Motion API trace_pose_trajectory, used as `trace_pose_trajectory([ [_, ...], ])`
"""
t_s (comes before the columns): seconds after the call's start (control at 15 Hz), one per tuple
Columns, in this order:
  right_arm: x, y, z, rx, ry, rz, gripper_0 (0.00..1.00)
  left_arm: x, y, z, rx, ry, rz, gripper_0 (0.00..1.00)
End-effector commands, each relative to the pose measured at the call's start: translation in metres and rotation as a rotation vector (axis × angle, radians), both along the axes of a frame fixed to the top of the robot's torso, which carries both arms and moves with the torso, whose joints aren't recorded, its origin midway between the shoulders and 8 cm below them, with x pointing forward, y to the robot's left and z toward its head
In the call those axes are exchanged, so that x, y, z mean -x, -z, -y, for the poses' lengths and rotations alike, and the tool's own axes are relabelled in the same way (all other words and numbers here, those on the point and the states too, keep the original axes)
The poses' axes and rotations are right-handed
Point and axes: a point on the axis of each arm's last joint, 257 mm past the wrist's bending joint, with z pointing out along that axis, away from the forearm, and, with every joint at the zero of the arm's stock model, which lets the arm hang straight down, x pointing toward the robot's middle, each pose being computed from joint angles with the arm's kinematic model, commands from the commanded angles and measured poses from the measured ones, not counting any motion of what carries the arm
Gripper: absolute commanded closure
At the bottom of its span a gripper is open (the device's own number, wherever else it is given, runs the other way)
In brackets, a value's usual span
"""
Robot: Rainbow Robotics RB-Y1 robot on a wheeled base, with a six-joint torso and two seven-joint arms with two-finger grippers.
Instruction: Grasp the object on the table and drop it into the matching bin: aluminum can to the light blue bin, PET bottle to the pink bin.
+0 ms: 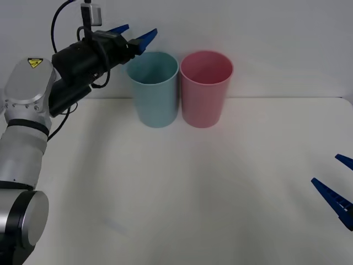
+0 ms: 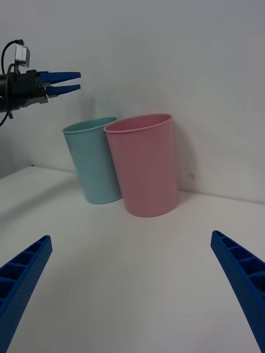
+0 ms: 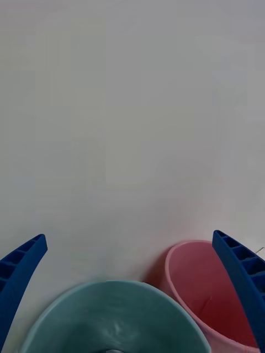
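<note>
The left gripper (image 1: pixel 138 35) is held high above the surface (image 1: pixel 182 193), just over the near-left edge of the light blue bin (image 1: pixel 153 91), and its blue ribbed fingers (image 1: pixel 146 38) are spread apart with nothing between them. From the left wrist view, the round rim of the light blue bin (image 3: pixel 116 317) is seen directly below the parted fingers (image 3: pixel 19 273), and a small silvery patch can just be made out deep at the bottom of that bin; whether that is the aluminum can cannot be told for certain. The pink bin (image 3: pixel 207 292) is seen just beside it, rim close to rim.

In the front view the two bins are stood upright side by side at the far middle of the white surface, the pink bin (image 1: pixel 206 88) to the right of the blue one, touching or very nearly so. In the right wrist view the same pair is shown, the pink bin (image 2: pixel 144 165) nearer and the light blue bin (image 2: pixel 94 162) behind it, with the left gripper (image 2: pixel 69 81) held in the air above and beyond the blue rim.

The right gripper (image 1: pixel 337 185) is parked well above the surface at the right edge of the surface, well apart from the bins, its fingers (image 2: pixel 243 276) held wide apart and empty.
</note>
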Motion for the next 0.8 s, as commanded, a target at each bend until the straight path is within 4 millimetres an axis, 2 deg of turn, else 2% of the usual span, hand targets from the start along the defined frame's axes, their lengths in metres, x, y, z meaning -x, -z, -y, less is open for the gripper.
trace_pose_trajectory([
  [0.07, 0.0, 0.0, 0.0, 0.0, 0.0, 0.0, 0.0, 0.016, 0.007, -0.027, 0.011, -0.007, 0.011, 0.0],
  [0.47, 0.0, 0.0, 0.0, 0.0, 0.0, 0.0, 0.0, 0.065, 0.026, -0.099, 0.024, -0.043, 0.036, 0.0],
  [0.8, 0.0, 0.0, 0.0, 0.0, 0.0, 0.0, 0.0, 0.118, 0.048, -0.16, -0.024, -0.076, 0.059, 0.0],
])
